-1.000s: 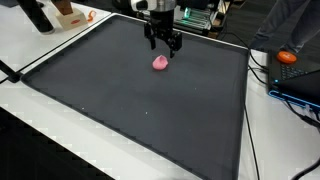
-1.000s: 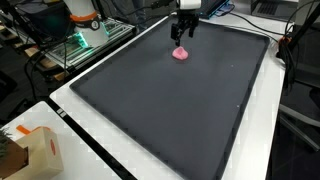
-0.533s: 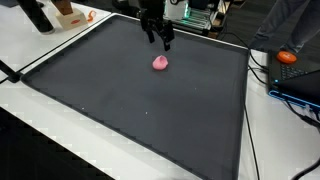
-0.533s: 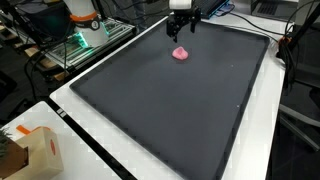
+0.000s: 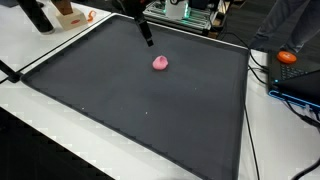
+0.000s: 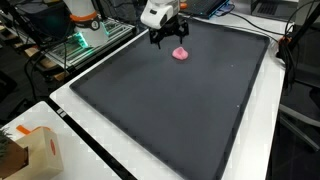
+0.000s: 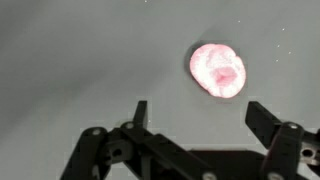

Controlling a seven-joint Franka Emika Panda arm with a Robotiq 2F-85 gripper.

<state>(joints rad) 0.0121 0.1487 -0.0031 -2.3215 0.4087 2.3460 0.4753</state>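
A small pink lump [image 5: 160, 63] lies on the dark mat [image 5: 130, 100], toward its far side; it also shows in the other exterior view [image 6: 181, 53]. My gripper [image 6: 165, 38] hangs in the air above the mat, a short way off to the side of the lump, touching nothing. In an exterior view only its lower part [image 5: 147, 38] shows, below the frame's top edge. In the wrist view the pink lump [image 7: 218, 70] lies beyond the gripper [image 7: 198, 108], a little toward the right fingertip [image 7: 256, 110]. The jaws stand wide apart with only bare mat between them.
The mat sits on a white table [image 5: 40, 45]. A cardboard box [image 6: 30, 150] stands at one corner. An orange mouse [image 5: 288, 57] and a laptop with cables lie beside the mat. Electronics with a green light [image 6: 85, 40] stand past the far edge.
The gripper has moved level from above the pink lump and swung sideways away from it, staying open. The lump has not moved.
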